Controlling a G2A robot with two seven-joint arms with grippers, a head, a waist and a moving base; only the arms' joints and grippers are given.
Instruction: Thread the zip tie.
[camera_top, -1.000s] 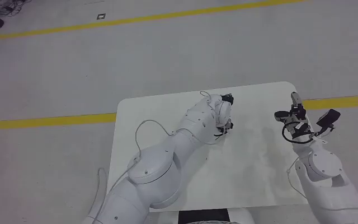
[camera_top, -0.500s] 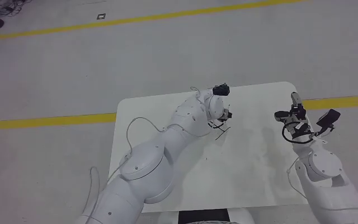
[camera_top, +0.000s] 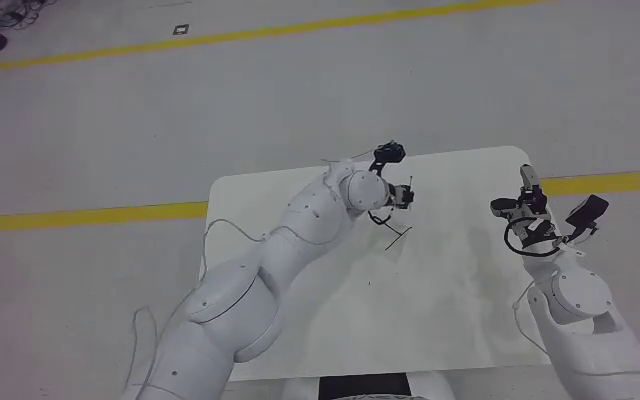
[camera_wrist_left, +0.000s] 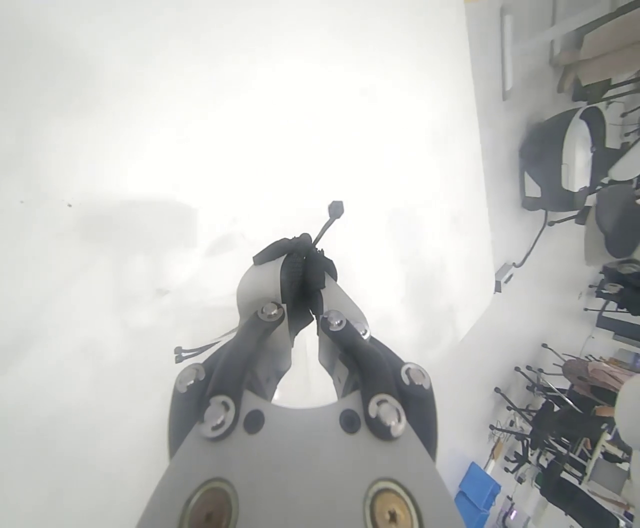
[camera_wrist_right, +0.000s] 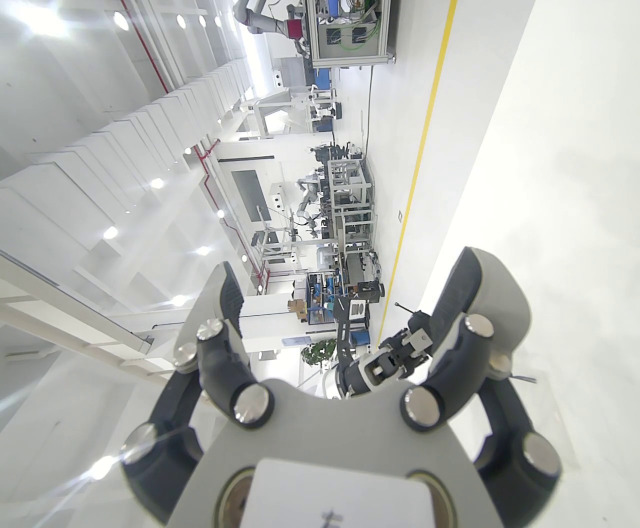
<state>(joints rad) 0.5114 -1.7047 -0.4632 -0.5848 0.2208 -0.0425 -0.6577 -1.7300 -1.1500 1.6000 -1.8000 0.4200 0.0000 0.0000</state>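
- Zip tie (camera_wrist_left: 327, 222) sits pinched in the left claw (camera_wrist_left: 305, 260), which has swung toward the counter's (camera_top: 450, 300) far edge
- Right claw (camera_wrist_right: 345, 285) stays spread and idle, so threading hasn't begun

You see a black zip tie (camera_wrist_left: 335, 208), a white table (camera_top: 450, 300), and a pale grey floor (camera_top: 400, 90) with yellow stripes (camera_top: 300, 30).

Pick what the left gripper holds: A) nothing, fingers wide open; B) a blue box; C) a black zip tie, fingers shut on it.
C: in the left wrist view the left gripper is shut on the zip tie, whose head pokes out in front.
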